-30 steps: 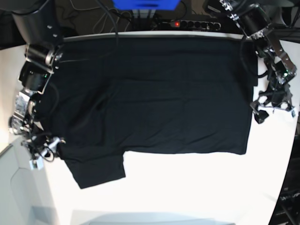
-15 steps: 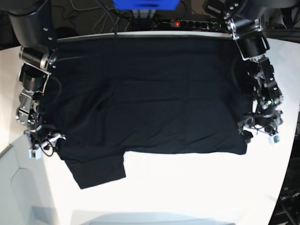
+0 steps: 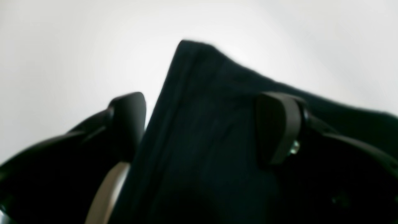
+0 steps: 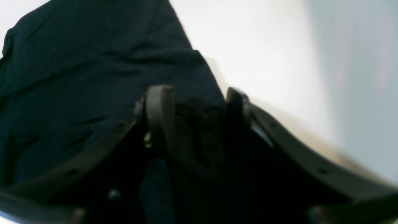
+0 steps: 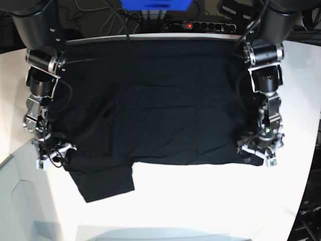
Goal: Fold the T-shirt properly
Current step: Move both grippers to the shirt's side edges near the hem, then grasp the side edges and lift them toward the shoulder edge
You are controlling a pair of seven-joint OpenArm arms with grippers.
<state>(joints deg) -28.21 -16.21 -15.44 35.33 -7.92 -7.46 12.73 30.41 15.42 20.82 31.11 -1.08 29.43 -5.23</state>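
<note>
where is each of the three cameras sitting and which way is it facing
base: overhead, looking down on the white table and the spread large black cloth T-shirt; both arms show, left gripper on the picture's right, right gripper on its left.
left wrist: behind the left gripper, facing a shirt corner between its open fingers.
right wrist: behind the right gripper, facing bunched shirt edge between its fingers.
shared: all views show the T-shirt and table.

T-shirt point(image 5: 165, 100): plain black throughout, no pattern seen. Table point(image 5: 210, 201): white. Left gripper point(image 3: 199, 130) and right gripper point(image 4: 196, 118): black fingers, dark grey pads. Power strip point(image 5: 205, 25): black, 1 red light.
</note>
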